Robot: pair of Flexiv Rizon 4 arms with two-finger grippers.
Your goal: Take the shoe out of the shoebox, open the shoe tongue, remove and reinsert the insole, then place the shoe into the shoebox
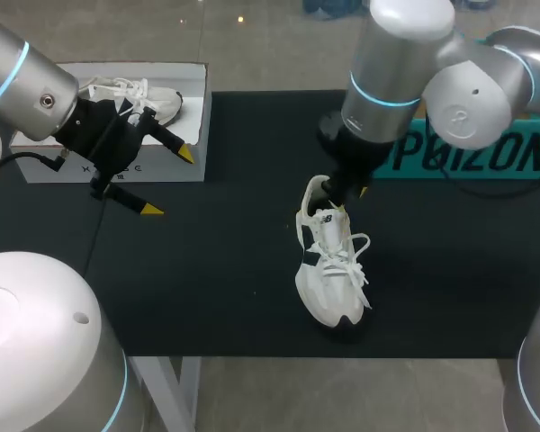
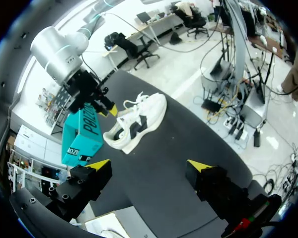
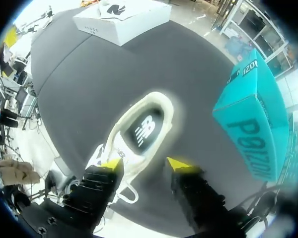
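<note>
A white shoe with loose laces lies on the black mat, heel toward the far side. My right gripper hangs just over its heel opening. In the right wrist view that gripper is open above the shoe, and the dark insole shows inside the shoe just ahead of the fingers. The white shoebox stands at the far left with a second white shoe in it. My left gripper is open and holds nothing, in front of the box. From the left wrist, the shoe lies far ahead of the left gripper.
A teal box stands at the far right of the mat, close behind my right arm, also seen as the teal box beside the shoe. The black mat is bare between the shoebox and the shoe.
</note>
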